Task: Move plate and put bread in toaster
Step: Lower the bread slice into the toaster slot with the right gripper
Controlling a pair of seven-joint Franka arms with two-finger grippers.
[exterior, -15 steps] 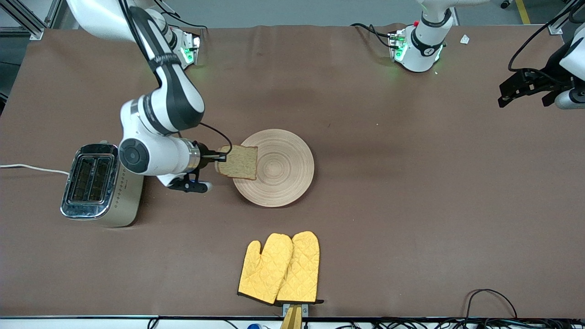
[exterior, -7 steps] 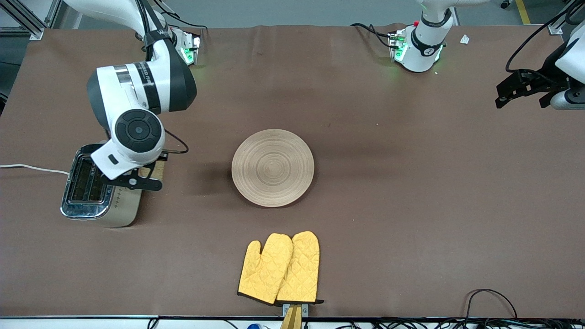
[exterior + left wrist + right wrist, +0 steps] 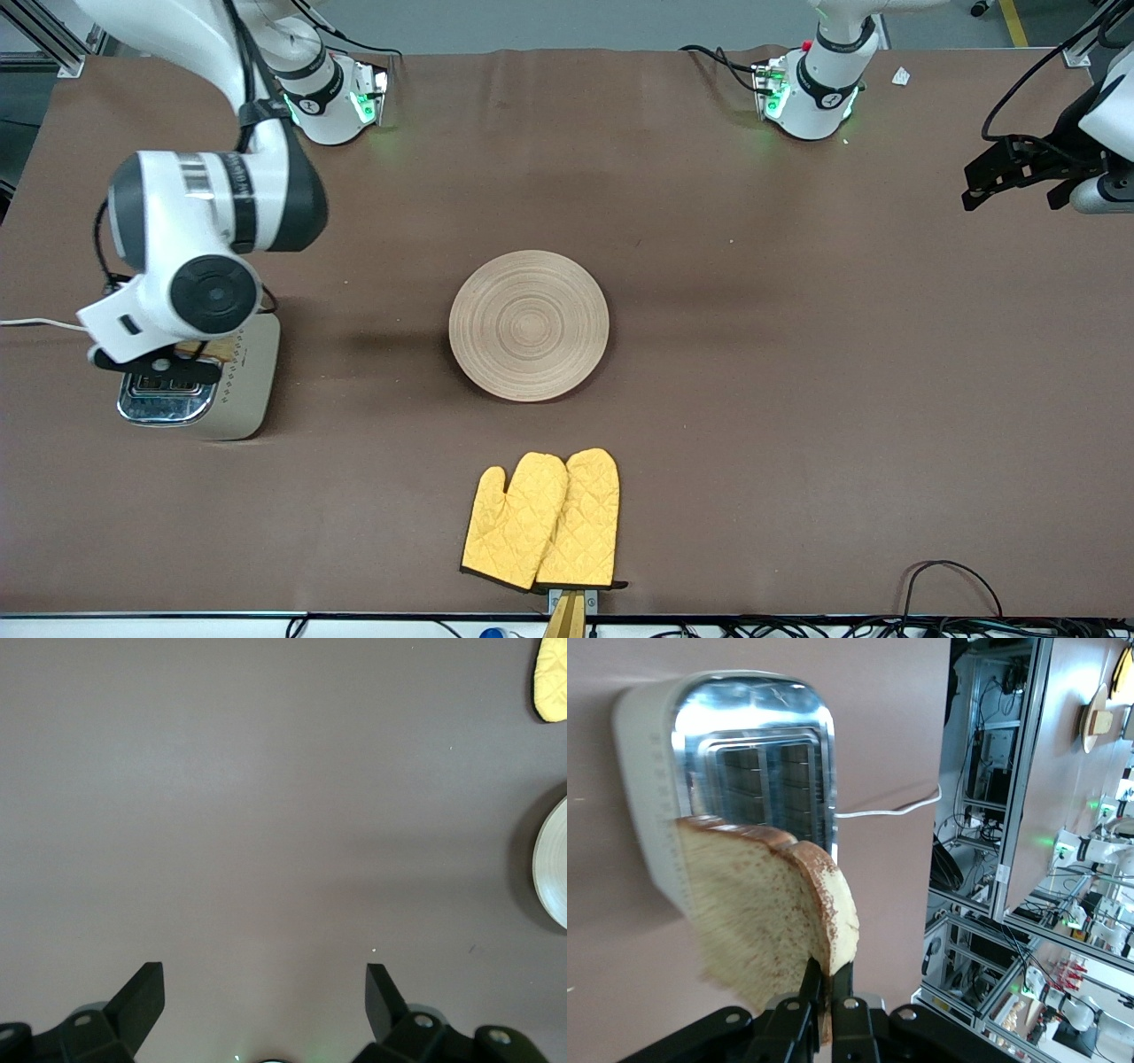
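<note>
The round wooden plate lies bare at the table's middle. The cream toaster stands at the right arm's end of the table. The right arm's wrist covers most of its chrome top. In the right wrist view my right gripper is shut on the crust edge of the bread. It holds the slice on edge just above the toaster and its two slots. In the front view only a sliver of bread shows. My left gripper waits open and empty at the left arm's end of the table; it also shows in the left wrist view.
A pair of yellow oven mitts lies near the table's front edge, nearer to the camera than the plate. The toaster's white cord runs off the table's end. The left wrist view shows the plate's rim and a mitt tip.
My right arm has carried the bread from over the plate's edge to over the toaster. The plate has stayed in place. The left arm has barely moved.
</note>
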